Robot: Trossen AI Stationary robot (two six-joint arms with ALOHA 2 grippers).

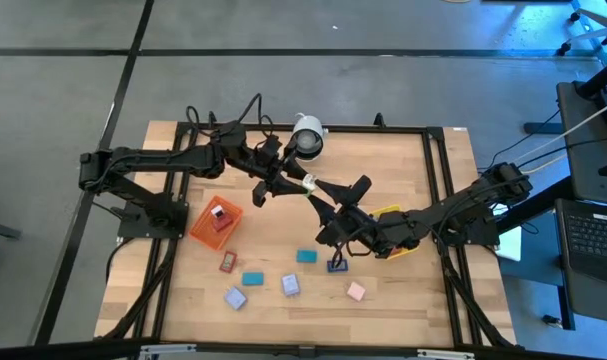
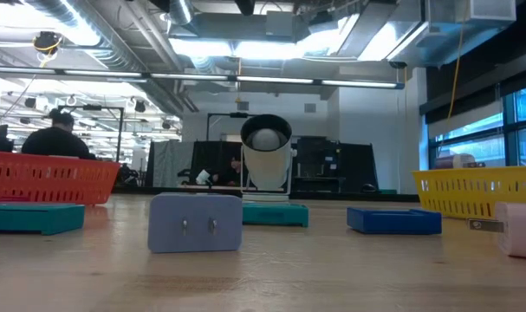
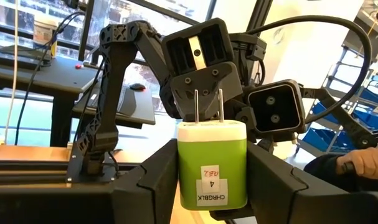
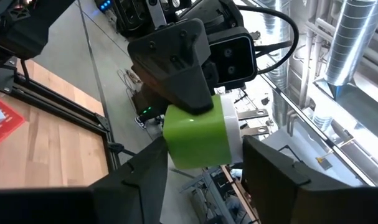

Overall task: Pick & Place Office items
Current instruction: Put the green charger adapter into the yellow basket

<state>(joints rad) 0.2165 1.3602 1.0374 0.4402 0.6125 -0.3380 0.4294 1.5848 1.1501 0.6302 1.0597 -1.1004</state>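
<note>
Green charger block (image 3: 212, 163) clamped between left gripper (image 3: 210, 186) fingers above mid-table, right gripper (image 4: 204, 168) fingers flanking it too, contact unclear, wooden table (image 1: 403, 300) below.

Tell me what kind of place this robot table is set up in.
Probably an open lab or workshop floor, not an office. The low view shows bare ceiling ducts and strip lights, a person sits at workstations behind the wooden table, and a laptop stands beside it.
</note>
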